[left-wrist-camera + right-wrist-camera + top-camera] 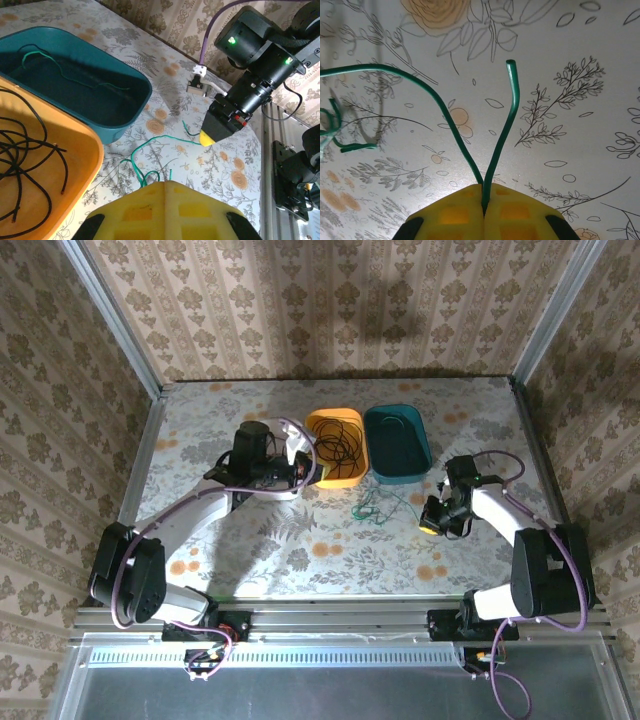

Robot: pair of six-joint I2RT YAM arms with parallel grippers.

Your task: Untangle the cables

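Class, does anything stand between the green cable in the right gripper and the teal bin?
Nothing visible does. The green cable, pinched in the right gripper, lies just in front of the teal bin, with only table between.

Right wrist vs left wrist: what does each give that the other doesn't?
Right wrist gives the grip up close: right pincer shut on the green cable, two strands leaving its seam. Left wrist gives the orange bin with black cables, the teal bin with another green strand, and the left pincer, shut. Both: green cable on the floral table, and the right pincer.
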